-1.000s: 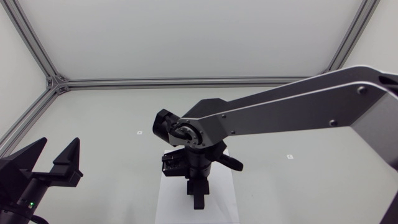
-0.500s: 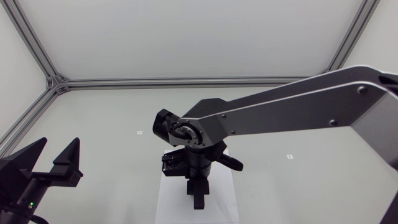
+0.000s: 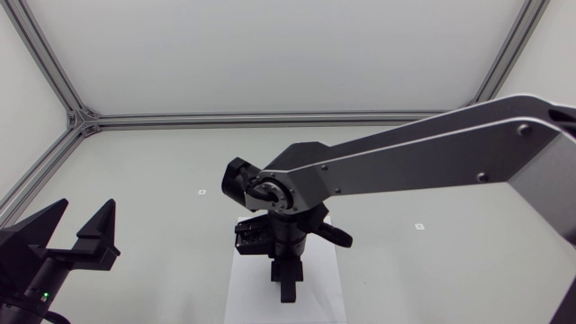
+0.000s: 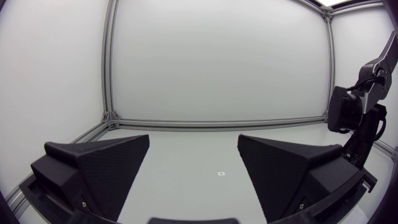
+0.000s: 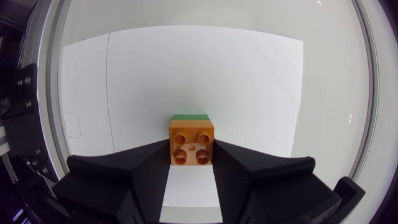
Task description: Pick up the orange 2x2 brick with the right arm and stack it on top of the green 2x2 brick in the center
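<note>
Head view: reaches over the white sheet (image 3: 252, 292) with the right arm (image 3: 405, 153), right gripper (image 3: 286, 292) pointed down above it; holds the left gripper (image 3: 86, 209) well left of the sheet. Left wrist view: spreads the fingers (image 4: 99, 168) wide, released. Right wrist view: clenches the orange brick (image 5: 192, 142) above the sheet, over the green brick (image 5: 190, 116), only its far edge showing.

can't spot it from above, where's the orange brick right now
Right wrist view: the orange brick sits between the fingers of the right tool, touched from both sides, over the green brick whose edge shows just ahead, on the white sheet.
</note>
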You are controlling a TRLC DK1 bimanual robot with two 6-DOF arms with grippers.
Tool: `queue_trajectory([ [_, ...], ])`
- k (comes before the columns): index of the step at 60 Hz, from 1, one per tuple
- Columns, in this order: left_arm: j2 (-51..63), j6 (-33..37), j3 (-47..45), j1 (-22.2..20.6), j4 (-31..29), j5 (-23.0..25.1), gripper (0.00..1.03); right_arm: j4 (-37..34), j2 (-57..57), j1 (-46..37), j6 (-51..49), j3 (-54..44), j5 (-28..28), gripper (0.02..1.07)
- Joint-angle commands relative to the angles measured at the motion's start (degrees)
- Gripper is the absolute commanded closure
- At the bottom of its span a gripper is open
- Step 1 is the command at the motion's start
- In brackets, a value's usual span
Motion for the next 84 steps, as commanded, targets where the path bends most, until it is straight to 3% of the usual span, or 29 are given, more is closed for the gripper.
queue_trajectory([
  [1, -0.45, 0.75, -2.35, 0.14, -0.87, 0.25, 0.04, -1.10, -0.61, -0.50, 0.70, -1.75, -0.05, 0.66],
  [5, -0.45, 0.75, -2.35, 0.14, -0.78, 0.25, 0.04, -1.01, -0.61, -0.50, 0.70, -1.92, -0.05, 0.66],
  [16, -0.45, 0.75, -2.35, 0.14, -0.87, 0.25, 0.04, -1.10, -0.61, -0.50, 0.79, -1.66, -0.05, 0.34],
  [33, -0.45, 0.75, -2.35, 0.14, -0.78, 0.25, 0.04, -1.45, -0.43, -0.50, 1.58, -0.34, -0.05, 0.07],
  [63, -0.45, 0.75, -2.35, 0.14, -0.87, 0.25, 0.04, -7.08, -6.32, 0.03, 4.30, 4.40, -0.76, 0.07],
  [84, -0.45, 0.75, -2.35, 0.14, -0.87, 0.25, 0.04, -11.21, -19.24, -1.56, 8.52, 4.67, -1.02, 0.07],
])
